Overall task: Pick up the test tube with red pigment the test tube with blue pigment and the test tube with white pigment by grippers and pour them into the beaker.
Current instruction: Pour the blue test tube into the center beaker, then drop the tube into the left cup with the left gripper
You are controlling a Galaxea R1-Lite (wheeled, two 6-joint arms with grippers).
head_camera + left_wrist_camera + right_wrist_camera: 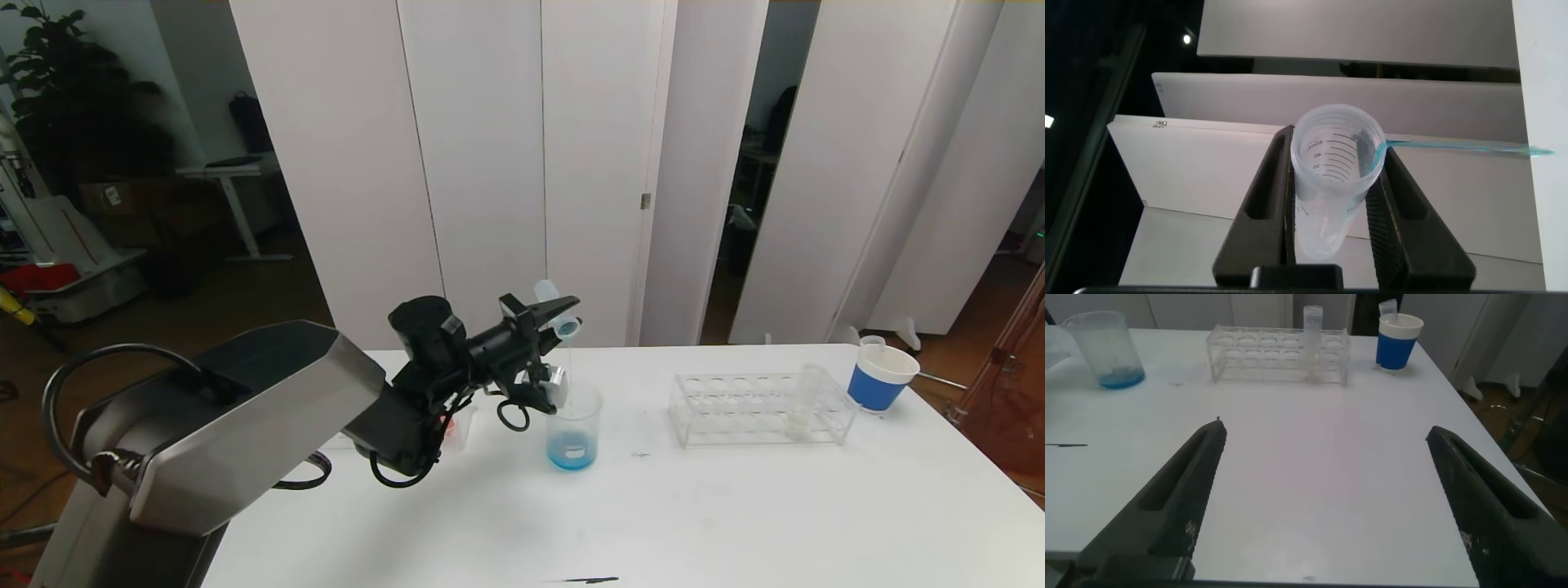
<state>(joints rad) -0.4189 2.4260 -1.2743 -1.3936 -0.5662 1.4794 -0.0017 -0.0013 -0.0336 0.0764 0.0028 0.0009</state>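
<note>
Overhead, the left end effector (562, 314) clamps a tipped tube (565, 327) above the beaker (574, 428); only its wrist camera shows the tube's emptied inside. The right end effector (1323, 498) gapes wide over the desk (1323, 441).

The left arm (245, 425), filling the lower left of the head view, wears a broad brushed-silver shell with bevelled edges over a grey base. Beyond it the wrist section is matte black, with a rounded black cylinder on top and thin black cables looping beneath and behind. A thick black hose arcs at the far left. The left gripper (563, 314) has tapered black fingers (1270, 192) with long recessed slots. The right gripper (1323, 506) shows two dark grey tapered fingers (1180, 494), faintly speckled.
</note>
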